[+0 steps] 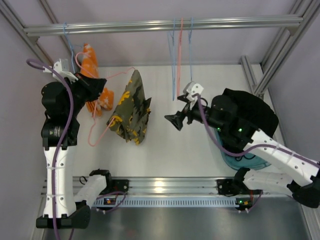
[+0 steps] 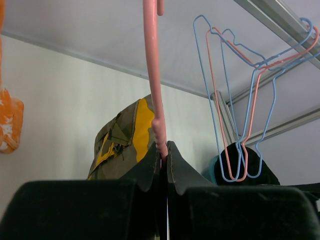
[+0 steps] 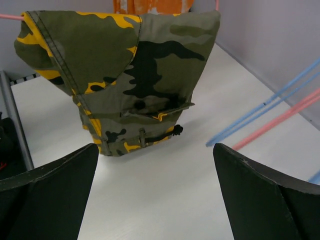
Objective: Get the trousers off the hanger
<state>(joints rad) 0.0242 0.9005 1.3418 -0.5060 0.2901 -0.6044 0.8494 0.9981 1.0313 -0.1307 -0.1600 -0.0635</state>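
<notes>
Two garments concern me. From the top camera, the camouflage trousers (image 1: 131, 107) hang over one end of the pink hanger (image 1: 107, 132), above the left part of the table (image 1: 190, 150). The black trousers (image 1: 260, 112) lie in a heap at the right, partly under the right arm. A teal rim (image 1: 242, 161) shows beneath them; I cannot tell whether it is a container. The left gripper (image 1: 102, 84) is at the hanger wire beside an orange garment (image 1: 90, 65). The right gripper (image 1: 176, 121) hangs apart from the trousers, near the empty hangers (image 1: 179, 55) on the rail (image 1: 165, 24). A white mark on the left arm (image 1: 54, 131) is too small to read.

From the left wrist camera, the left gripper (image 2: 163, 150) is pressed together, pinching the pink hanger (image 2: 152, 75). Behind it hang the camouflage trousers (image 2: 125, 140), olive with a yellow patch.

From the right wrist camera, the right gripper (image 3: 155, 155) stands spread wide, holding nothing. The camouflage trousers (image 3: 135, 65) face it, folded over the pink hanger (image 3: 10, 16). They are olive with yellow and black patches, stitched seams and a small black fastener at the lower edge.
</notes>
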